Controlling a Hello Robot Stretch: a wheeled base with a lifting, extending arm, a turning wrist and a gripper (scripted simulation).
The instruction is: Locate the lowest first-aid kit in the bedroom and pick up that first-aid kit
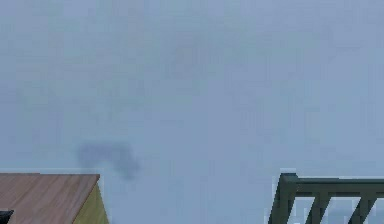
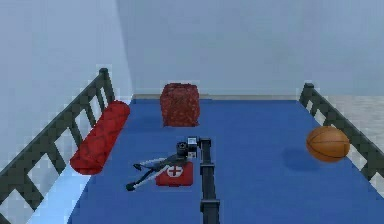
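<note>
Gripper holds nothing; first-aid kit (image 2: pixel 176 173) lies lower-mid frame on the bed (image 2: pixel 255 150), so I reckon a nudge could skid it off-grasp.

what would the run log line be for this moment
claw at first-aid kit on blue bed | held: nothing | also on bed: red bolster, red cushion, orange ball

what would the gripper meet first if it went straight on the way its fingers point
Probably the dark bed rail. The gripper points toward the arm side view's lower left, over bare blue bedcover, just below the red bolster. Depth is unclear, so it might brush that bolster first.
</note>
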